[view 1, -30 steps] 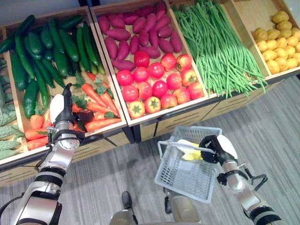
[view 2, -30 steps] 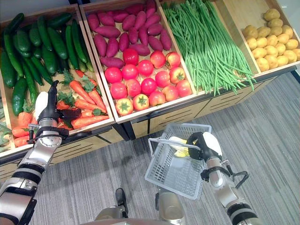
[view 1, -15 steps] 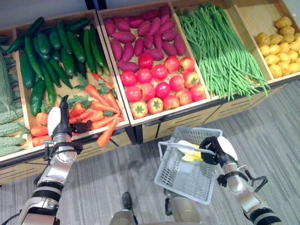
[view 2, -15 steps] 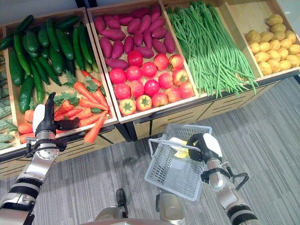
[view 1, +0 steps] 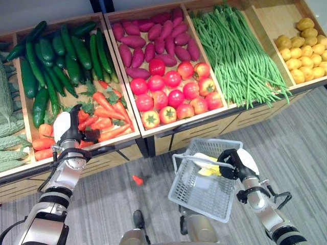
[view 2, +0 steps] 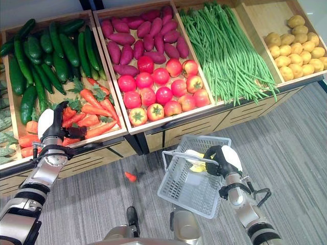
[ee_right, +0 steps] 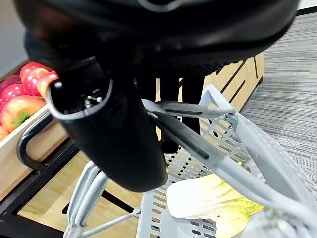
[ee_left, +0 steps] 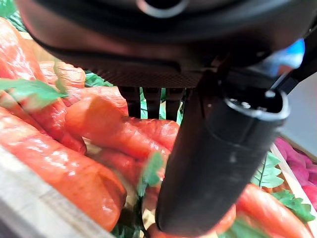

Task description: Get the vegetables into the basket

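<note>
Your left hand (view 1: 69, 133) sits among the carrots (view 1: 110, 113) at the front of their crate (view 1: 134, 137), fingers reaching into the pile, but you cannot tell whether they hold one; one carrot (view 1: 137, 179) lies on the floor below. Carrots are stiff, smooth and tapered, likely to slide, so take one around its thick middle. Your right hand (view 1: 231, 162) is curled round the handle of the grey basket (view 1: 204, 196), which holds a pale yellow leafy vegetable (view 1: 207, 165).

Bright, even light from overhead, shadows soft; carrots (ee_left: 74, 168) shine with glare and blur at close range; left hand (ee_left: 218, 163) out of focus.
</note>
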